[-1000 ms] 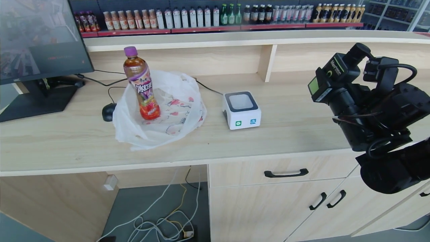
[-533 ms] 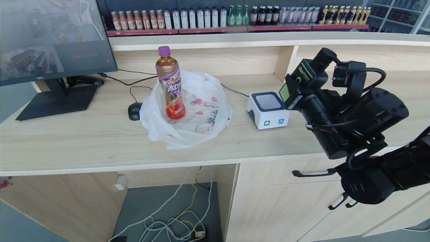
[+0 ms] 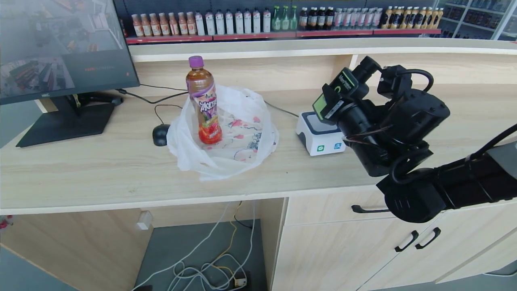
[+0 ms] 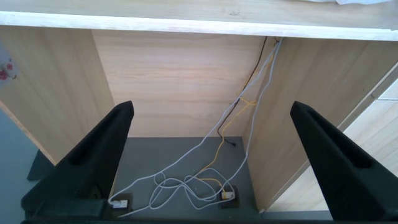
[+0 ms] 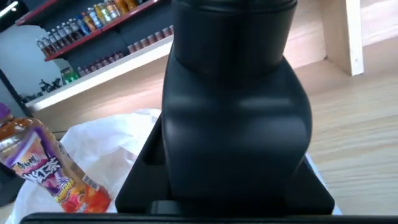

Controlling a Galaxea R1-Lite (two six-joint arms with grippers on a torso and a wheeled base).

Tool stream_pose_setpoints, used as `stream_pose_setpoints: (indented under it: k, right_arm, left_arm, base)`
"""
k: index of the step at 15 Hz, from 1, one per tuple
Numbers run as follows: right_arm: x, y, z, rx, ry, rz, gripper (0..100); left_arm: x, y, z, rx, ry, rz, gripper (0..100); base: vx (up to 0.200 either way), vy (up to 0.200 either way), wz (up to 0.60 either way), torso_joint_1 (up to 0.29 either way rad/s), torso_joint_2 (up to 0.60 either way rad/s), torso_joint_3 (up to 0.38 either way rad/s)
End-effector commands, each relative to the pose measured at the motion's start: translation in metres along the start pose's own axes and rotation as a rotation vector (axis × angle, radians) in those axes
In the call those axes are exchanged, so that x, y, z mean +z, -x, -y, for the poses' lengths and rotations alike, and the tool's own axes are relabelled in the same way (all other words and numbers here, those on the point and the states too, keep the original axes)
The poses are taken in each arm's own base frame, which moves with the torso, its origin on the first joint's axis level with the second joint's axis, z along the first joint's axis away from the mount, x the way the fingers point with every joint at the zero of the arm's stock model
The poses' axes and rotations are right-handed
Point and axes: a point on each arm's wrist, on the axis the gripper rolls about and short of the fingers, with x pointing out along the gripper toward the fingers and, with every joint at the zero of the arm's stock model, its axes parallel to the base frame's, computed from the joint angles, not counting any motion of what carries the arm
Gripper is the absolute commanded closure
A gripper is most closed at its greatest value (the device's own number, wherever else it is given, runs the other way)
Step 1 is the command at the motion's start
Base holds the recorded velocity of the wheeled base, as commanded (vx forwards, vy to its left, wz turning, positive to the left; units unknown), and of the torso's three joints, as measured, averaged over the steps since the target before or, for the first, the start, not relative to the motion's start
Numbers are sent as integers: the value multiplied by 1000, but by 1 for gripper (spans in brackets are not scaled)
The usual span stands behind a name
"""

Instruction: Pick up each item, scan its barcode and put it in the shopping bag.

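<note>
A tea bottle [image 3: 204, 103] with a purple cap stands upright inside the open white shopping bag [image 3: 238, 151] on the wooden counter [image 3: 80, 178]. It also shows at the edge of the right wrist view, bottle [image 5: 53, 174] in bag [image 5: 118, 149]. The white barcode scanner [image 3: 319, 139] sits just right of the bag. My right gripper [image 3: 341, 93] hangs above the scanner's right side, its black body [image 5: 233, 130] blocking what lies under it. My left gripper [image 4: 211, 162] is open and holds nothing, low below the counter edge, facing the floor cables.
A monitor [image 3: 60, 44] stands at the counter's back left, with a black mouse [image 3: 160, 134] and its cord beside the bag. A raised shelf ledge [image 3: 282, 50] runs behind. Drawers with black handles [image 3: 365, 209] sit below the counter. Loose cables [image 4: 199, 180] lie on the floor.
The head camera has turned, shifting the whole scene right. My right arm has moved left and forward, from beside the scanner to over its right side. Bottle and bag have not moved.
</note>
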Motion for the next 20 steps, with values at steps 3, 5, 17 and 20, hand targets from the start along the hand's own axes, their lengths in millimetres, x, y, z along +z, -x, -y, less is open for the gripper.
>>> stream_pose_setpoints:
  k: [3, 5, 17, 20]
  right_arm:
    - [-6, -8, 6, -40, -158, -40, 100]
    - [-4, -12, 3, -48, -286, -52, 100]
    - [-4, -58, 6, -166, -556, -172, 100]
    - [-10, -58, 11, -184, -546, -184, 100]
  left_arm:
    - [0, 0, 0, 1, 0, 0, 0]
    - [0, 0, 0, 1, 0, 0, 0]
    - [0, 0, 0, 1, 0, 0, 0]
    - [0, 0, 0, 1, 0, 0, 0]
  base:
    - [0, 0, 0, 0, 0, 0]
    - [0, 0, 0, 0, 0, 0]
    - [0, 0, 0, 0, 0, 0]
    - [0, 0, 0, 0, 0, 0]
